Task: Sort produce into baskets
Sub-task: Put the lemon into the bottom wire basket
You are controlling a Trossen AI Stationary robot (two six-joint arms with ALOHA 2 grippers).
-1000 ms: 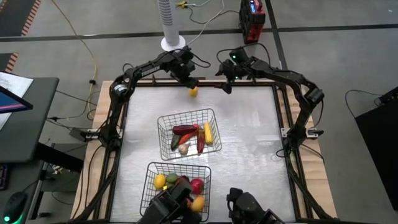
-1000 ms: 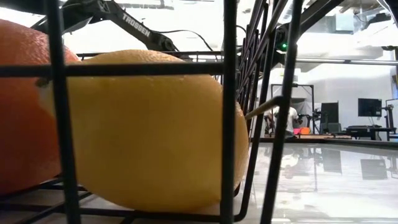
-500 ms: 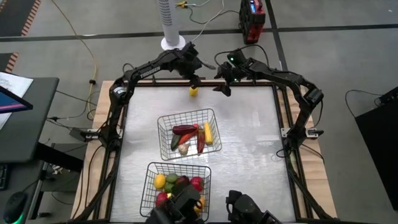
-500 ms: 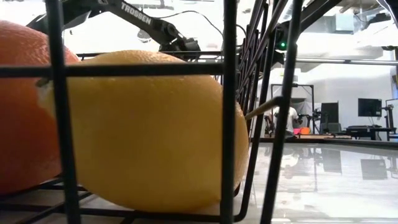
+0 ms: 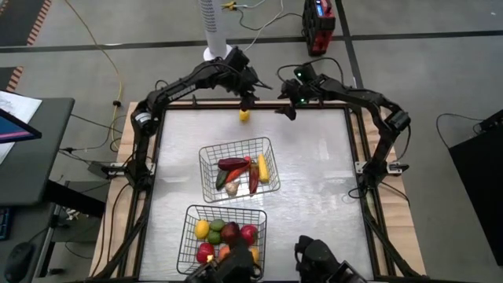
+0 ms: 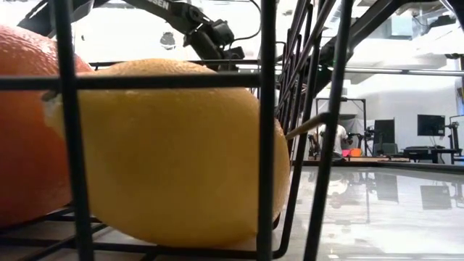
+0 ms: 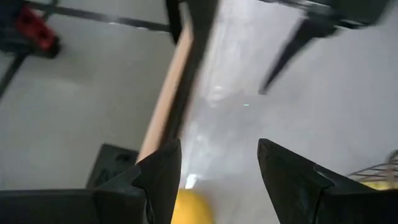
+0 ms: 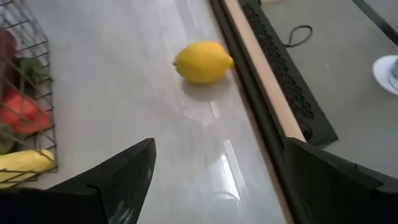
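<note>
Lemon (image 5: 244, 115) lies alone on the table (image 5: 314, 173) by its far edge, just below the left gripper (image 5: 250, 97), whose jaws stand parted and empty. Right gripper (image 5: 286, 110), jaws spread wide and empty, hangs beside it. Both baskets (image 5: 236, 167) (image 5: 224, 233) sit well nearer, holding produce.

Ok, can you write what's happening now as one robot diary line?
lemon: loose on table, far edge | left gripper: open, empty, above lemon | right gripper: open, empty, beside it

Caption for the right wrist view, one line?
Open right gripper faces a lone lemon on the table near its edge.
</note>
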